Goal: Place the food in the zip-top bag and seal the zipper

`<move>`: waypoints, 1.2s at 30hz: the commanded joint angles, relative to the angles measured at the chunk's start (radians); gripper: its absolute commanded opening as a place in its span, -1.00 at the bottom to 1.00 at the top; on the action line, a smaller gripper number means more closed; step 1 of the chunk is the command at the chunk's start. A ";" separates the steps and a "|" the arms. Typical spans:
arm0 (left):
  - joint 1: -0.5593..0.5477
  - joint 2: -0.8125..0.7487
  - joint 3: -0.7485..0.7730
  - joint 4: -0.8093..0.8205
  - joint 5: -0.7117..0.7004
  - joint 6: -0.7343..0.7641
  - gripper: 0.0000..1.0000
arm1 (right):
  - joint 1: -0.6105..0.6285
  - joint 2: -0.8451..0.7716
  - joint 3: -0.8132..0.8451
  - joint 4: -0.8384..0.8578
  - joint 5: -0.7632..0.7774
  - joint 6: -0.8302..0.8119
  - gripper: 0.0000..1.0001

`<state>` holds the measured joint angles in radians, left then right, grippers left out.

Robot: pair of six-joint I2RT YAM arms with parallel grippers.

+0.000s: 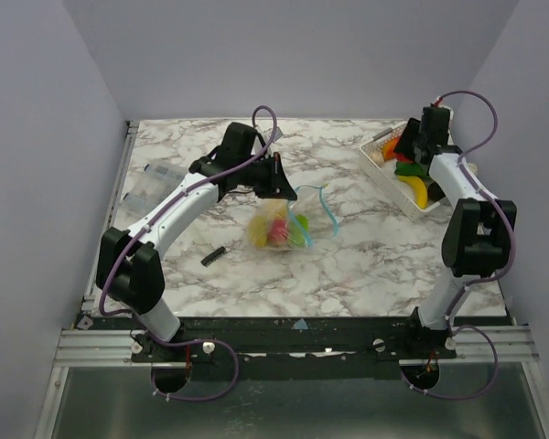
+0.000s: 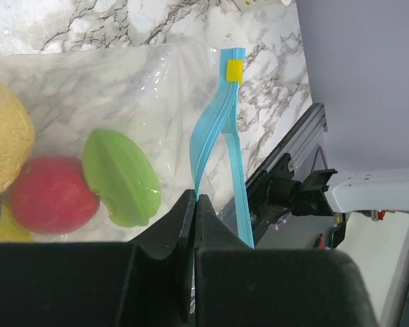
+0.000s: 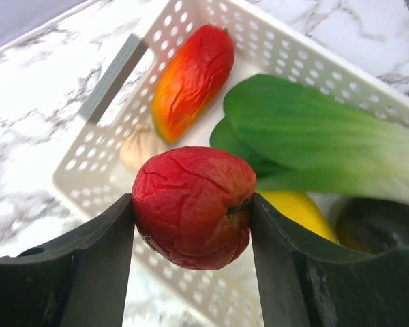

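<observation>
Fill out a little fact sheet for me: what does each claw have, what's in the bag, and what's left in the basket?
Left gripper: shut, pinching the zipper of the zip-top bag
Right gripper: closed on a wrinkled red fruit over the white basket
Zipper state: open, its two blue strips apart
In bag: yellow fruit, round red fruit, green piece
In basket: red-orange pepper, leafy green vegetable, yellow piece
</observation>
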<state>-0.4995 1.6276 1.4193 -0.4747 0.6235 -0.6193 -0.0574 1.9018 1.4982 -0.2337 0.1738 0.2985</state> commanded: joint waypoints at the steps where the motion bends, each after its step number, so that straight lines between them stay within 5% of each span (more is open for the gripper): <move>1: -0.002 0.017 0.027 -0.019 0.026 0.036 -1.00 | 0.010 -0.154 -0.116 -0.009 -0.133 0.022 -0.99; 13: -0.001 0.039 0.039 -0.062 -0.025 0.109 -1.00 | 0.112 -0.386 -0.228 -0.113 -0.585 0.078 -0.99; 20: 0.003 0.031 0.025 -0.081 -0.062 0.142 -1.00 | 0.281 -0.568 -0.342 -0.077 -0.658 0.140 -0.99; 36: 0.003 0.003 0.033 -0.055 -0.017 0.105 -1.00 | 0.456 -0.824 -0.705 0.182 -0.772 0.303 -0.99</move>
<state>-0.4995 1.6554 1.4288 -0.5411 0.5880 -0.5053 0.3637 1.1038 0.8471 -0.1684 -0.5716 0.5423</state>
